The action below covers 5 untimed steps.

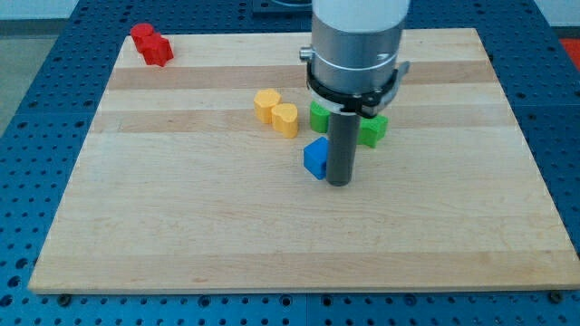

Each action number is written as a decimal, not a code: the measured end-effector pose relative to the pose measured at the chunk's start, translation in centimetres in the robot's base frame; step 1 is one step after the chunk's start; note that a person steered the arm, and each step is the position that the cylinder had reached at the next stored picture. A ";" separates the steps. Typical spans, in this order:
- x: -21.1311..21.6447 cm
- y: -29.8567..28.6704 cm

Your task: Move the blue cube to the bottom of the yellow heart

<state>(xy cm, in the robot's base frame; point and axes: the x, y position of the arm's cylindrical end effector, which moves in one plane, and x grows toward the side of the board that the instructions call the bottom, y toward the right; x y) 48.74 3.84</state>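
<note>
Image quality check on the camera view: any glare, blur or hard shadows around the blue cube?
Camera view: even, soft light, no glare on the wooden board. Blue cube and yellow heart are sharp, with only faint shadows. My tip sits just to the view's right of the cube; the arm hides part of the green block. Red block is slightly softer.

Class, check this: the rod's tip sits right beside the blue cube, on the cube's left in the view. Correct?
Not quite. The camera view shows my tip right beside the blue cube, but on the cube's right in the view, not its left.
</note>
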 end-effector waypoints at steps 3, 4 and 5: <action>-1.1 -2.1; -1.8 -2.2; -2.9 -2.2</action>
